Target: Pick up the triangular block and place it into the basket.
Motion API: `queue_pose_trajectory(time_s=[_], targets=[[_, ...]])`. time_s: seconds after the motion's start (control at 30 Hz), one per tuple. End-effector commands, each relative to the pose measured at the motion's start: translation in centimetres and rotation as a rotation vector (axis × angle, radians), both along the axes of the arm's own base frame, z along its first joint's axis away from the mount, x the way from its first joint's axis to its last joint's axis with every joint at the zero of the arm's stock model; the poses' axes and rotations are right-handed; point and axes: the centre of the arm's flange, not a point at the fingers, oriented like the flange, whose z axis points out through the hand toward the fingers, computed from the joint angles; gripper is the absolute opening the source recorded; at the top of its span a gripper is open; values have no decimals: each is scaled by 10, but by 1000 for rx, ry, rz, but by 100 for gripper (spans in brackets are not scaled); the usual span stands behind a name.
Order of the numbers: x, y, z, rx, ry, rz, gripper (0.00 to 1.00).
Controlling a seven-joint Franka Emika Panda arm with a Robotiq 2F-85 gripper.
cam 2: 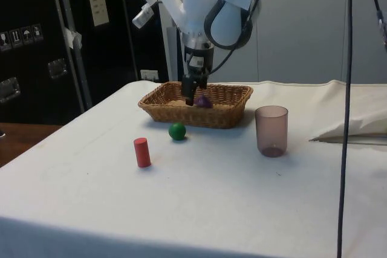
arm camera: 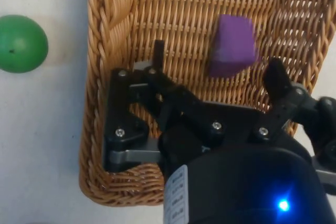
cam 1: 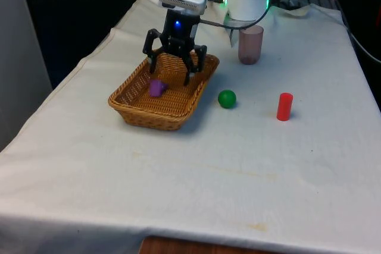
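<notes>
We see the gripper [cam 1: 171,68] hanging over the wicker basket [cam 1: 134,111] left of centre in the front view, its fingers spread apart and grasping nothing. The purple block [cam 1: 157,88] lies on the basket floor just below the fingertips, apart from them. To the basket's right in the same frame sit a green ball [cam 1: 227,99] and a red cylinder [cam 1: 284,106], with a translucent cup [cam 1: 250,44] further up.

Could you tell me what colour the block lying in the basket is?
Purple; the block shows best in the wrist view.
</notes>
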Motion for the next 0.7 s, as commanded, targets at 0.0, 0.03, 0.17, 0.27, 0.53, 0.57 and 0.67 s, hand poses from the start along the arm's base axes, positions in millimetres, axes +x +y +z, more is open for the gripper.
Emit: queue_pose_trajectory(time_s=[0.0,0.03,0.17,0.27,0.53,0.57,0.67], targets=[[0,4,-1,13,1,6,98],[0,4,0,13,0,6,100],[-1,4,-2,17,0,-2,100],[-2,4,1,18,-1,-6,100],[-5,-2,28,23,-12,-11,100],[-3,-3,24,16,-15,-13,100],[-5,-3,39,29,-12,-13,100]])
